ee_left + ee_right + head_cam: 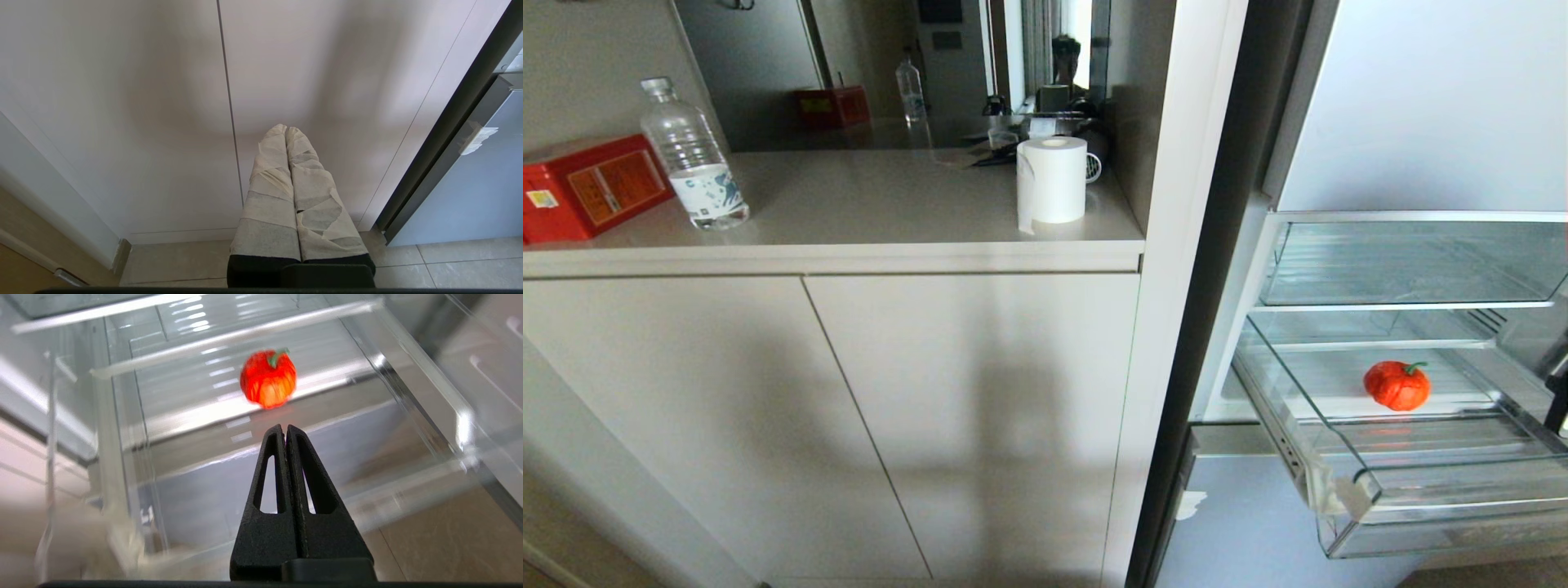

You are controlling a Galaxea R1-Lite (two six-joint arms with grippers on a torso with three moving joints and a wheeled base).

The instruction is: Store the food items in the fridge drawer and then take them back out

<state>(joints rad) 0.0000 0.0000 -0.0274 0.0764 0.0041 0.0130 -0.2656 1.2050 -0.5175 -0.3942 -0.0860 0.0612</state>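
Observation:
The fridge drawer (1286, 429) is pulled out, clear, with a tape scrap at its front left corner. One food item (1397, 385), a round orange-red piece with a green stalk, rests on the drawer's ribbed floor (179, 400). In the right wrist view the food item (268, 378) lies a little beyond my right gripper (284, 427), which is shut with nothing in it and hangs over the drawer's front part. Only a dark bit of the right arm (1560, 404) shows in the head view. My left gripper (286, 128), its fingers wrapped in pale tape, is shut and parked low, facing the cabinet doors.
A clear bin (1405, 265) sits right above the drawer. Left of the fridge is a counter (866, 212) with a red box (588, 186), a water bottle (692, 155) and a paper roll (1052, 180). Below it are cabinet doors (849, 408), and a pale blue fridge door (1241, 531) lies under the drawer.

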